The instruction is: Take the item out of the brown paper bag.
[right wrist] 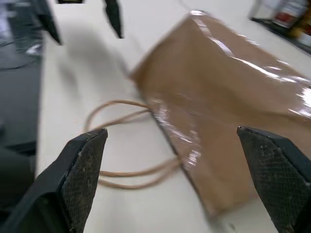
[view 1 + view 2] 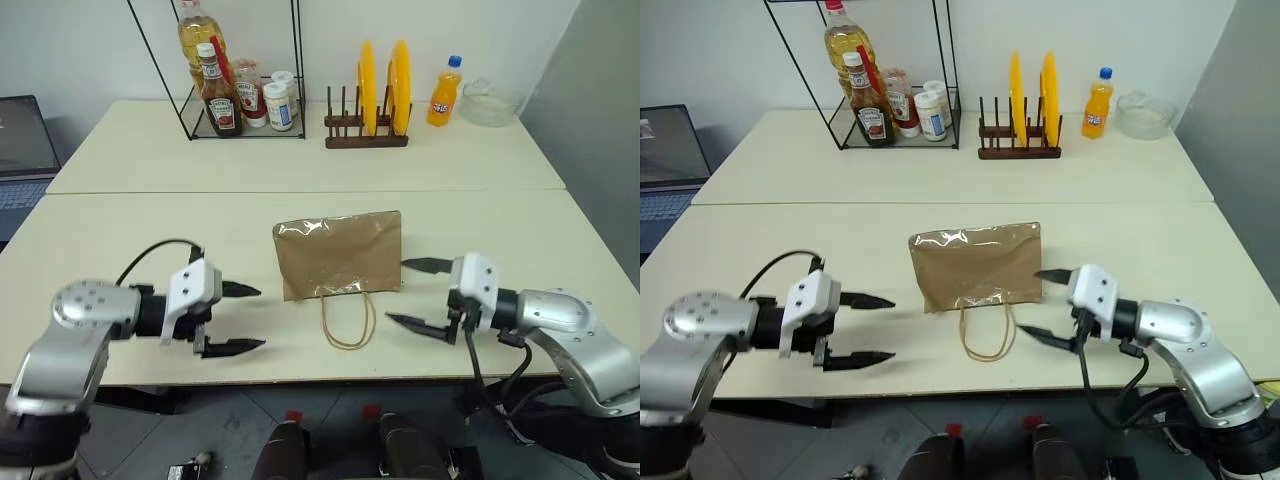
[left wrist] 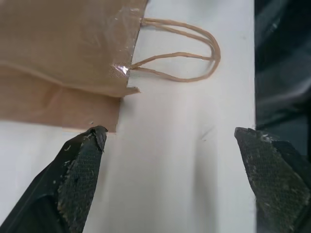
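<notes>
Brown paper bag [image 2: 339,254] lies flat on the tabletop [image 2: 150,240], its loop handles [image 2: 349,318] toward the near edge. The item is not visible; the bag conceals whatever it holds. Left pincer [image 2: 236,318] and right pincer [image 2: 421,295] flank the bag, both wide, empty and clear of it.
</notes>
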